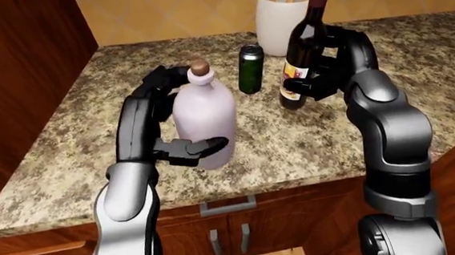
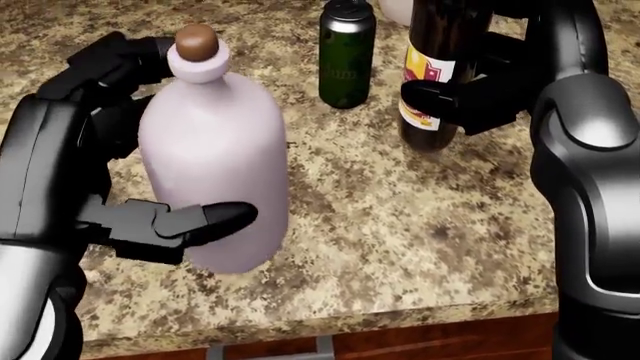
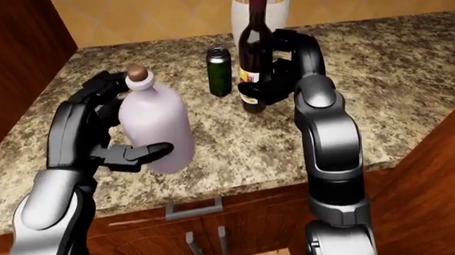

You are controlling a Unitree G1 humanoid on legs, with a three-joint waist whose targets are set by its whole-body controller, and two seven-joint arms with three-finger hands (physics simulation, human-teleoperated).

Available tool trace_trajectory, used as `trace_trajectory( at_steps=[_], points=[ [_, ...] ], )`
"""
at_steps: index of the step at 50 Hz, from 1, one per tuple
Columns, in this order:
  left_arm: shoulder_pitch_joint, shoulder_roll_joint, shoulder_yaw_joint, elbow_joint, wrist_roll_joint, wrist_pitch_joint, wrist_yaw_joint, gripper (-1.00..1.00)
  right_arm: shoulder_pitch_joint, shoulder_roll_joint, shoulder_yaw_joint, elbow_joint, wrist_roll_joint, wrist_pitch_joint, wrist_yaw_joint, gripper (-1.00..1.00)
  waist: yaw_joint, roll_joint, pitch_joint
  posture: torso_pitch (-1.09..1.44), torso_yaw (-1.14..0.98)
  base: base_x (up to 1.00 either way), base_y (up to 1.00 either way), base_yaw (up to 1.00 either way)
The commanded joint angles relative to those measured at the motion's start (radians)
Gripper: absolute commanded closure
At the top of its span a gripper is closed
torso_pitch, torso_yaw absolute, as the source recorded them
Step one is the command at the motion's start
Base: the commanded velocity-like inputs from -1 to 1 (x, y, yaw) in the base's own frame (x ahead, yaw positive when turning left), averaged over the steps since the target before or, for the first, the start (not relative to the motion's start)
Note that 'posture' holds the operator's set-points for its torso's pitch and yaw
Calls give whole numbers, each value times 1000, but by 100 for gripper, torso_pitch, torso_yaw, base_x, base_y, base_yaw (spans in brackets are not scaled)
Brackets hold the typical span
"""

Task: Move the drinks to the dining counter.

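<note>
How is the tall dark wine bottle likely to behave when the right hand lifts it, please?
The wine bottle is tall on a narrow base, so probably tippy. The right hand grips low at the label; its glossy surface may slip.

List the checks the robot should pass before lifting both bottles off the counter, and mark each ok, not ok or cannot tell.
1. Left hand closed round pink bottle: ok.
2. Right hand closed round wine bottle: ok.
3. Both bottles upright: ok.
4. Cork seated in pink bottle: ok.
5. Green can apart from both hands: ok.
6. Grip firm enough to lift: cannot tell.
</note>
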State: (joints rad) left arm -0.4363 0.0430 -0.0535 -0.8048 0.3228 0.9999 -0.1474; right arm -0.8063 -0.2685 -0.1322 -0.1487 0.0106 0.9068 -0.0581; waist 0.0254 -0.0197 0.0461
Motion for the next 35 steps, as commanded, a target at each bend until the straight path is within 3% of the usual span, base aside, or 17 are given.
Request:
trace_trajectory(
  at_steps=[1,7,9,19,20,23,30,35],
  points=[
    [-12,-3,-8,-15,-10,-18,-19,37,-52,-13,-20,-71,2,-58,-9,100,0,-3,-32,0,0,0,0,0],
    [0,-6,-10,-18,-1,-28,-28,76,-48,-11,-20,-87,1,-50,-7,100,1,-3,-31,0,0,0,0,0],
    [-13,-5,-1,-28,0,-10,-35,100,-47,-12,-20,-101,2,-38,-6,100,1,-3,-31,0,0,0,0,0],
    [-129,28,48,-103,-27,146,-34,100,-24,-16,-20,-182,-1,8,7,100,2,-6,-21,0,0,0,0,0],
    [-143,34,51,-109,-30,161,-33,100,-23,-15,-19,-184,-3,9,9,100,-1,1,-41,0,0,-12,0,0],
    [-170,44,61,-118,-42,188,-27,100,-23,-16,-21,-196,-7,18,14,100,-16,13,-55,0,0,-30,0,0],
    [-213,68,84,-139,-71,237,-12,100,-24,-16,-22,-221,-13,39,20,100,-27,32,-55,0,0,-43,0,0],
    [-220,80,104,-134,-97,235,0,100,-23,-12,-18,-210,-20,28,23,100,-32,26,-55,0,0,-58,4,0]
  ],
)
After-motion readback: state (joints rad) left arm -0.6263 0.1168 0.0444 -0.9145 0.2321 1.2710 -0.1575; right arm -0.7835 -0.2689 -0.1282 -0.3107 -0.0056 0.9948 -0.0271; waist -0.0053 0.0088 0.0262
